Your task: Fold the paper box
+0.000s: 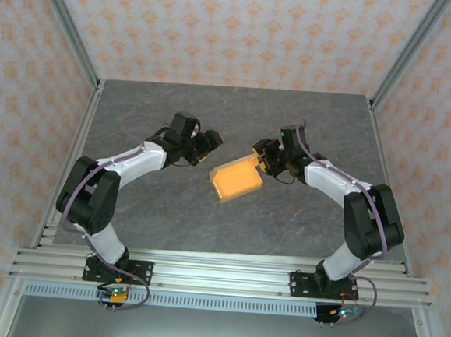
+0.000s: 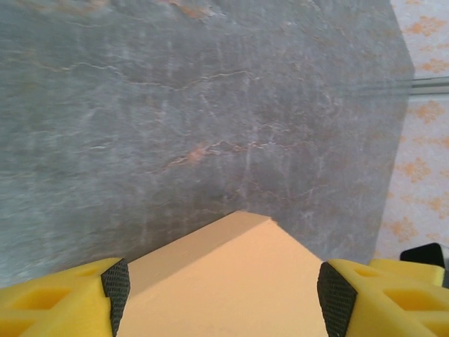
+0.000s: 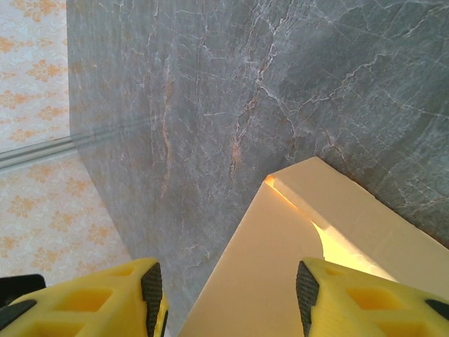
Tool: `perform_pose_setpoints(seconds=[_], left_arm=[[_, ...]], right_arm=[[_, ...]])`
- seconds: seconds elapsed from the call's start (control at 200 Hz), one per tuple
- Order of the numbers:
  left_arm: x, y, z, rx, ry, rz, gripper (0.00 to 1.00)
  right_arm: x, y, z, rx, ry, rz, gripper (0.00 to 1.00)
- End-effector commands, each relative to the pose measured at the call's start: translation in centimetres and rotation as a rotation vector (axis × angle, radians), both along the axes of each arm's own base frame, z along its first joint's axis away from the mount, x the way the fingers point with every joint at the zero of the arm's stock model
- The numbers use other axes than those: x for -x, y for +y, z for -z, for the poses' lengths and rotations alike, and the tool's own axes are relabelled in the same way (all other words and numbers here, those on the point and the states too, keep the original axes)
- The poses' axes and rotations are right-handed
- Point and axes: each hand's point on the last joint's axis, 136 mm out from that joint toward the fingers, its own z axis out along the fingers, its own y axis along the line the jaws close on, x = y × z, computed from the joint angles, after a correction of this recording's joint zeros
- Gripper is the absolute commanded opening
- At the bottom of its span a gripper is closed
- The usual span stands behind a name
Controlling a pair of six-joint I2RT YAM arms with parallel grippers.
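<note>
The paper box (image 1: 236, 181) is a tan-orange cardboard piece lying mid-table, partly folded, with raised side walls. My left gripper (image 1: 208, 145) hovers just left of its far end, open. In the left wrist view a flat panel and a creased edge of the box (image 2: 231, 274) fill the gap between the wide-apart fingers (image 2: 116, 288). My right gripper (image 1: 261, 154) is at the box's far right corner, also open. The right wrist view shows a box panel (image 3: 273, 246) under the jaws, with a folded flap (image 3: 351, 210) beside it. Neither pair of pads presses on the cardboard.
Grey marbled tabletop (image 1: 144, 209) surrounds the box. Patterned walls and metal frame posts (image 1: 394, 61) bound the table at the back and sides. An aluminium rail (image 1: 217, 273) runs along the near edge by the arm bases.
</note>
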Motion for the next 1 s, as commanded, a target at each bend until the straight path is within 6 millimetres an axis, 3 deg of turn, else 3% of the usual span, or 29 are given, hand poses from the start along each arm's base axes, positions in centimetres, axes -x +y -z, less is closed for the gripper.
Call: perform_pose_setpoints(seconds=[0.0,0.145,0.23,0.45,0.561,0.696,0.861,0.996], left_arm=[[2.1,1.0,-0.5,-0.056,0.033,0.011,0.75],[5.0,1.9,0.9,-0.044,0.167,-0.06,0.75],[6.0,1.3,1.5,0.018,0.233,-0.124,0.75],[5.3,-1.1,-0.1,0.113,0.235,-0.163,0.74],[6.1,-2.4,0.9,0.194,0.32,-0.219,0.73],[5.9,-3.1,1.6,0.249,0.319,-0.275,0.64],[5.0,-4.2,0.2,0.276,0.292,-0.252,0.56],[5.1,-3.9,1.3,0.256,0.296,-0.264,0.45]], right_arm=[[-0.1,0.5,-1.0,-0.013,-0.028,-0.018,0.55],[-0.3,0.7,-1.2,-0.016,-0.031,-0.028,0.55],[-0.3,1.0,-1.2,-0.024,-0.028,-0.036,0.55],[-0.4,1.1,-1.3,-0.025,-0.028,-0.042,0.51],[-0.2,1.3,-1.1,-0.03,-0.025,-0.04,0.48],[0.0,1.9,-1.2,-0.033,-0.034,-0.056,0.44],[0.2,2.2,-0.7,-0.036,-0.027,-0.058,0.39],[0.5,2.5,-0.2,-0.034,-0.015,-0.067,0.37]])
